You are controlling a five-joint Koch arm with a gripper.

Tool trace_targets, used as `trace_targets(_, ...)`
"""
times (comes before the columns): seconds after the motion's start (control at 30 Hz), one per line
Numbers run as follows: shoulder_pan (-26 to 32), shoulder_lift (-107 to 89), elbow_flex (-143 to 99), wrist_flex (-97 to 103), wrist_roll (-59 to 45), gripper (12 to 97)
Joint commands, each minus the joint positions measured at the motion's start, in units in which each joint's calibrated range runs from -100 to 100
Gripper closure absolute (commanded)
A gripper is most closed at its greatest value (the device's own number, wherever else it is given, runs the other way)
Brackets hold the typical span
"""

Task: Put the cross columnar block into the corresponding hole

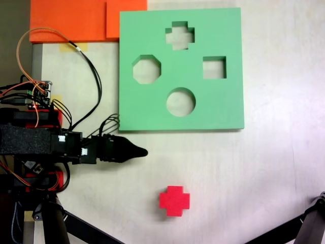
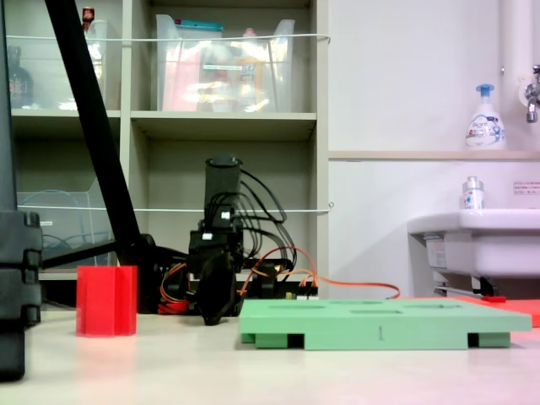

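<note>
The cross columnar block [image 1: 174,200] is bright red and stands alone on the white table, below the green board [image 1: 152,109]. In the low fixed view the block [image 2: 106,300] stands upright at the left. The corresponding hole [image 1: 180,35], plus-shaped, sits near the board's top edge with nothing in it. My black gripper [image 1: 143,151] points right, just below the board's lower left corner and up-left of the block, a clear gap away. Its jaws are part open and hold nothing. Seen head-on, the gripper [image 2: 216,316] hangs low over the table beside the board [image 2: 380,325].
The board also has an octagonal cutout [image 1: 147,69], a square one [image 1: 214,67] and a round one [image 1: 181,101]. Orange foam sheets [image 1: 71,20] lie at the top left. Cables [image 1: 94,76] loop beside the arm's base. Black stand legs [image 1: 315,223] cross the lower corners.
</note>
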Motion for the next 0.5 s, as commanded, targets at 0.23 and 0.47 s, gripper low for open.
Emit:
trace_targets(0.23, -10.11, -0.55, 0.42, -14.66, 20.37, 70.6)
trace_targets(0.47, -10.89, -0.55, 37.51, -60.5, 31.31, 74.4)
